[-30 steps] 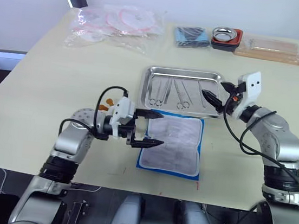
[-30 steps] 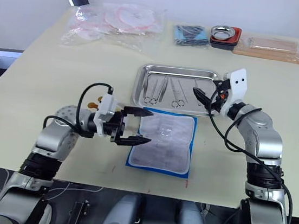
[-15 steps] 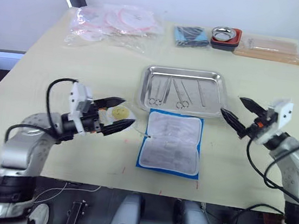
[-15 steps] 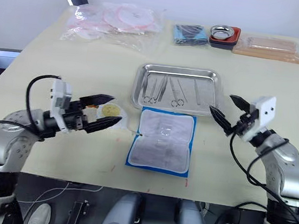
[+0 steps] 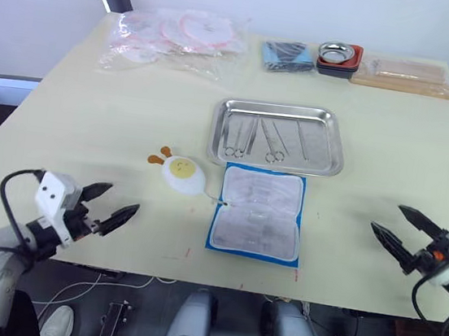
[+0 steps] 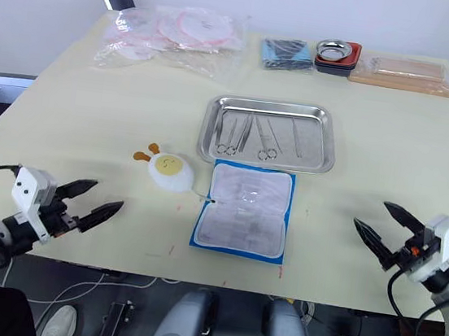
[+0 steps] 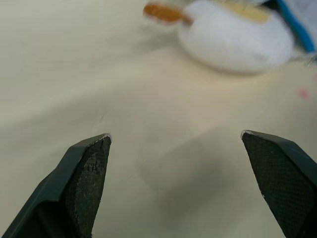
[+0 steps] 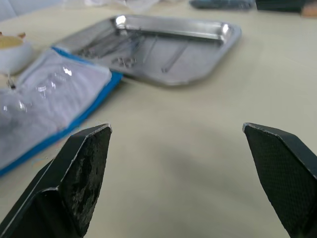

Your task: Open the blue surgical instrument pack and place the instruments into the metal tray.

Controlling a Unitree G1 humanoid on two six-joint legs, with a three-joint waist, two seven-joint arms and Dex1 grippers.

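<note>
**Pack emptied, both grippers still moving at the near edge**

Nearest the robot, the left gripper (image 5: 109, 209) hangs over the near left edge of the table (image 5: 92, 111), fingers spread wide and holding nothing. The right gripper (image 5: 401, 229) mirrors it at the near right edge, also spread apart and empty. Both are well apart from the work.

Between them, a little farther in, the blue surgical instrument pack (image 5: 257, 225) lies opened flat, its whitish lining facing up inside the blue border. Its clear pockets look empty, though a thin piece left inside would be hard to make out. Just beside its left edge sits a small white egg-shaped toy (image 5: 183, 174) with orange bits.

Just beyond the pack's far edge is the metal tray (image 5: 333, 153), with the instruments (image 5: 262, 138) laid roughly crosswise inside it: scissors and slim forceps, side by side.

At the far edge are plastic-wrapped packets (image 5: 171, 34), a darker blue bundle (image 5: 287, 55), a small metal bowl on a red base (image 5: 339, 54) and a tan tray (image 5: 404, 75).

The task appears essentially done. The main risk now is a careless reach back in: a finger sweeping low could catch the pack's lining and drag it into the tray's rim, jostling the instruments, or knock the toy.
</note>
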